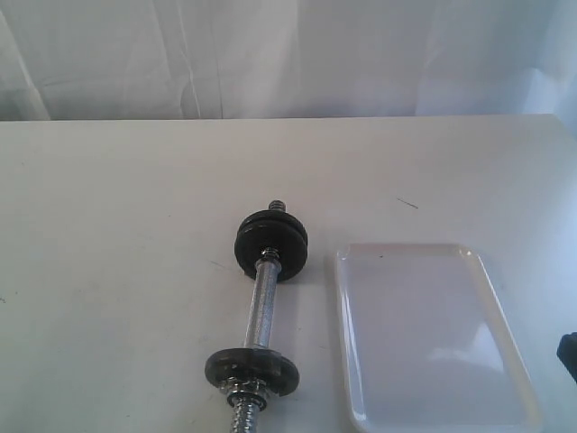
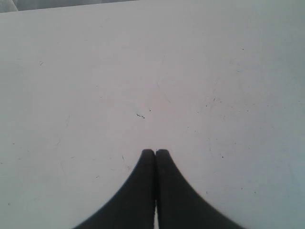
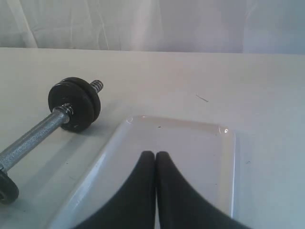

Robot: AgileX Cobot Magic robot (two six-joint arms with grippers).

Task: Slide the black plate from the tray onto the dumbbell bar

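Observation:
The dumbbell bar [image 1: 261, 307] lies on the white table left of the tray [image 1: 424, 334], which holds nothing. Thick black discs [image 1: 271, 244] sit on the bar's far end. A flat black plate [image 1: 251, 371] sits on the near end, with the threaded end sticking out below it. In the right wrist view my right gripper [image 3: 155, 153] is shut and empty over the tray [image 3: 181, 143], with the bar [image 3: 33, 138] and its far discs [image 3: 75, 104] off to one side. My left gripper [image 2: 155, 151] is shut and empty over bare table.
A white cloth backdrop hangs behind the table's far edge. A dark part of the right arm [image 1: 569, 356] shows at the right edge of the exterior view, beside the tray. The left arm is outside that view.

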